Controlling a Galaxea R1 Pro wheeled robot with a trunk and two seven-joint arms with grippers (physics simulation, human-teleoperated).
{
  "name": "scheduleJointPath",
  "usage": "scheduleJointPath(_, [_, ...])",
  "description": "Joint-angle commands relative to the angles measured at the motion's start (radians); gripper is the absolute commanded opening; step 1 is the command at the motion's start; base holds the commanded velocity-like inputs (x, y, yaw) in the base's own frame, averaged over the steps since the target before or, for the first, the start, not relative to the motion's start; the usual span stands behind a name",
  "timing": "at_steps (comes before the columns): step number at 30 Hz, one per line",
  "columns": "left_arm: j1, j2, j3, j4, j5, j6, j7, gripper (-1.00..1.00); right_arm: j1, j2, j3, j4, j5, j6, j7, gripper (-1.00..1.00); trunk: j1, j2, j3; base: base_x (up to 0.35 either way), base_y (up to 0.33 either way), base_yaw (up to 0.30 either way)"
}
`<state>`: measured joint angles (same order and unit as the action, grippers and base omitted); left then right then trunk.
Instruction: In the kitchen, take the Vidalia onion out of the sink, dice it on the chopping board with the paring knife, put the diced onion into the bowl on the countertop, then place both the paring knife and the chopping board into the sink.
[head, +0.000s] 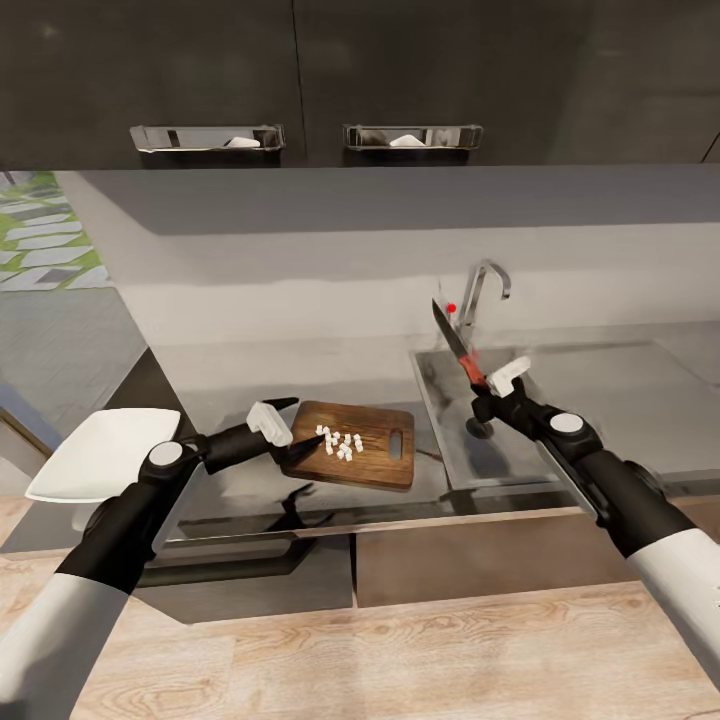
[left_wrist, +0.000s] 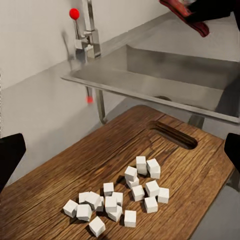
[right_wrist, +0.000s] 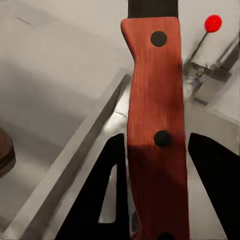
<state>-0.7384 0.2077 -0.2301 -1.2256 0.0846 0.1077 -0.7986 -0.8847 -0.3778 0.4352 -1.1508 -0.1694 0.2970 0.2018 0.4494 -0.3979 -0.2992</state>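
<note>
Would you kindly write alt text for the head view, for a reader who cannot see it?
The right gripper holds a red-handled paring knife blade-up over the steel sink. The left gripper is open at the left edge of a wooden chopping board carrying white onion cubes on the grey countertop. A white bowl sits at far left.

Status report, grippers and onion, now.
Right gripper shut on knife over sink. Left gripper at board edge. Diced onion on board.
</note>
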Motion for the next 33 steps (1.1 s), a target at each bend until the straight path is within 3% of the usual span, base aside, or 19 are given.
scheduleJointPath(1, [-0.001, 0.001, -0.002, -0.001, 0.009, 0.010, -0.001, 1.00, 0.001, -0.001, 0.006, -0.001, -0.010, 0.008, 0.000, -1.00, 0.001, -0.002, -0.002, 0.000, 0.000, 0.000])
scheduleJointPath(5, [-0.001, 0.000, -0.002, -0.002, 0.009, 0.010, -0.001, 1.00, 0.016, -0.001, 0.035, -0.001, -0.011, 0.012, 0.001, -1.00, 0.001, -0.002, -0.002, 0.000, 0.000, 0.000])
scheduleJointPath(7, [0.010, -0.011, 0.010, -0.013, 0.019, 0.007, -0.012, 1.00, 0.027, -0.012, 0.023, -0.013, -0.016, 0.008, 0.011, -1.00, 0.001, -0.002, -0.002, 0.000, 0.000, 0.000])
scheduleJointPath(13, [0.044, -0.008, 0.044, -0.047, 0.021, 0.011, -0.043, 1.00, 0.061, -0.046, -0.010, -0.036, -0.016, 0.023, 0.016, -1.00, 0.001, -0.002, -0.002, 0.000, 0.000, 0.000])
scheduleJointPath(16, [0.061, -0.005, 0.060, -0.064, 0.021, 0.021, -0.060, 1.00, 0.077, -0.062, 0.002, -0.035, -0.017, 0.040, 0.016, -1.00, 0.001, -0.002, -0.002, 0.000, 0.000, 0.000])
scheduleJointPath(29, [0.134, -0.069, 0.133, -0.137, 0.021, 0.094, -0.133, 1.00, 0.151, -0.029, -0.059, -0.104, -0.019, 0.113, 0.016, -1.00, 0.001, -0.002, -0.002, 0.000, 0.000, 0.000])
scheduleJointPath(33, [0.142, -0.091, 0.156, -0.159, 0.020, 0.116, -0.115, 1.00, 0.153, -0.020, -0.082, -0.126, -0.020, 0.136, 0.014, -1.00, 0.001, -0.002, -0.002, 0.000, 0.000, 0.000])
